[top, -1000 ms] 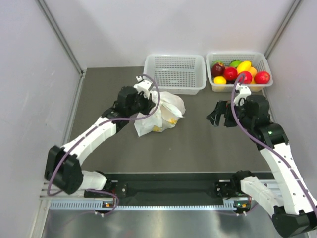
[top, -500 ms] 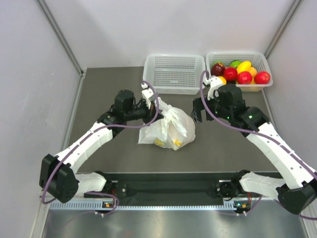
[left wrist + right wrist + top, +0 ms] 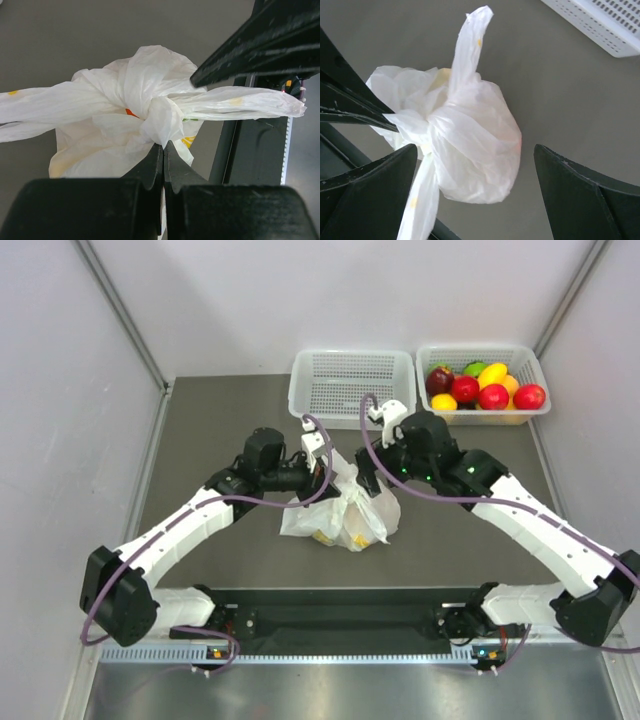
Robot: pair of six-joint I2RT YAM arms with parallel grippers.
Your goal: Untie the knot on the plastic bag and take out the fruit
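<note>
The white plastic bag [image 3: 345,512] lies knotted in the middle of the grey table. My left gripper [image 3: 322,462] is shut on the plastic bag's knot [image 3: 161,122], pinching the white film between its tips. The two handle strips stick out to both sides of the knot. My right gripper [image 3: 372,472] is open and hovers over the bag [image 3: 470,145], one finger on each side of it, not touching. The fruit inside is hidden; only faint yellow shows through the film.
An empty white perforated basket [image 3: 352,388] stands at the back centre. A second basket [image 3: 482,385] at the back right holds a heap of red, yellow and green fruit. Grey walls close in left and right. The black rail runs along the near edge.
My right arm has swung left from the fruit basket to above the bag. My left gripper has carried the knot and bag right and slightly nearer.
</note>
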